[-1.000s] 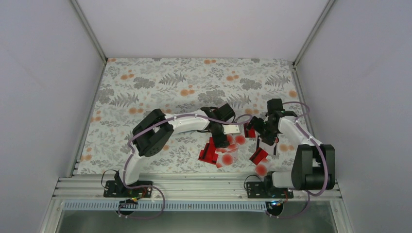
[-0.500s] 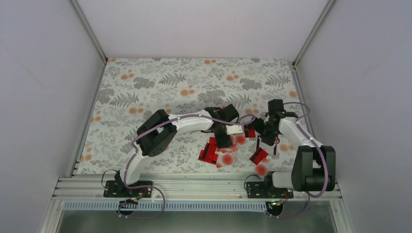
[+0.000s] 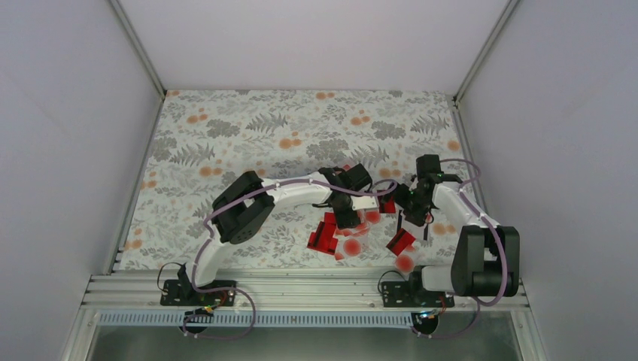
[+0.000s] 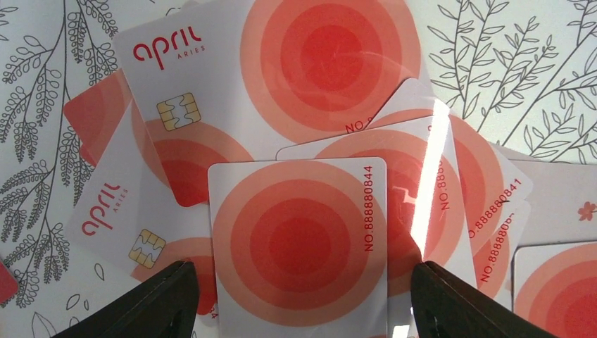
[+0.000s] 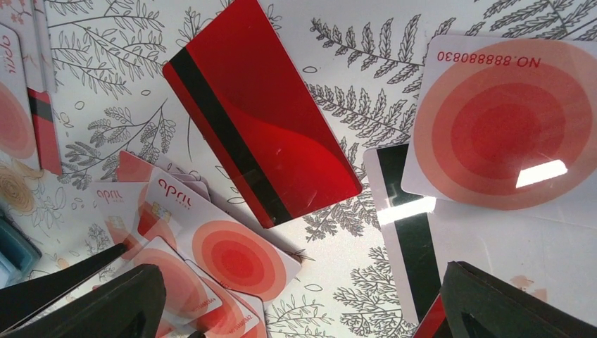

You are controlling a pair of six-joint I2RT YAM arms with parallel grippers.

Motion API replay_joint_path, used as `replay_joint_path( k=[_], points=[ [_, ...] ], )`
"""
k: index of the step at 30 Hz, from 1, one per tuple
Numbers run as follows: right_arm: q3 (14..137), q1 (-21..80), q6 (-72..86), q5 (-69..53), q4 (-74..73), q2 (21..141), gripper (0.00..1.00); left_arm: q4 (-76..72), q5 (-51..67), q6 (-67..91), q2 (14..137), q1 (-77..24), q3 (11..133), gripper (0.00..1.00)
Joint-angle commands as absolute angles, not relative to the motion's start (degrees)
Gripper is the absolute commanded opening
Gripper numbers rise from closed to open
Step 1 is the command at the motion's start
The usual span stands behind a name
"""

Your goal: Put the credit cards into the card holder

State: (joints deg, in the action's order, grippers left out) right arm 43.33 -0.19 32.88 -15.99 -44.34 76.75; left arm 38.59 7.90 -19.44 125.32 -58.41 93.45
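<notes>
Pickup underway: left claw [image 4: 301, 282] is hanging open astride a dotted card [image 4: 299, 239], holding nothing; right claw [image 5: 303, 282] is gaping empty. Next, likely: pinching the card's edges.

Both arms lean inward over the floral tablecloth [image 3: 226, 128], left gripper [image 3: 347, 218] and right gripper [image 3: 397, 207] low above scattered credit cards [image 3: 325, 235] (some red, some pale with red dots).
</notes>
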Motion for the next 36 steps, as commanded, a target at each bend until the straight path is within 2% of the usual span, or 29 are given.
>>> replay_joint_path(
  k=[1, 7, 19, 27, 30, 36],
  points=[
    [42.62, -0.77, 31.95, -16.6, -43.77, 75.06, 0.99, 40.24, 3.4, -19.31, 128.52, -58.22, 93.63, 0.73],
    [42.55, -1.04, 31.65, -16.93, -43.76, 74.69, 0.99, 41.05, 6.11, -17.78, 128.36, -57.44, 95.79, 0.61],
    [42.63, -1.17, 31.46, -17.64, -43.87, 74.3, 0.99, 42.23, 8.01, -17.17, 127.31, -56.9, 97.89, 0.53],
    [42.33, -1.16, 31.1, -19.59, -43.53, 73.71, 0.99, 40.89, 11.47, -14.16, 125.2, -55.74, 99.14, 0.53],
    [42.35, -1.21, 30.74, -20.65, -43.46, 73.42, 0.99, 42.11, 10.91, -13.88, 124.78, -55.55, 99.44, 0.57],
    [41.7, -1.23, 30.06, -22.39, -43.48, 72.87, 0.99, 42.39, 14.52, -13.7, 121.62, -55.61, 95.38, 0.81]
  ],
)
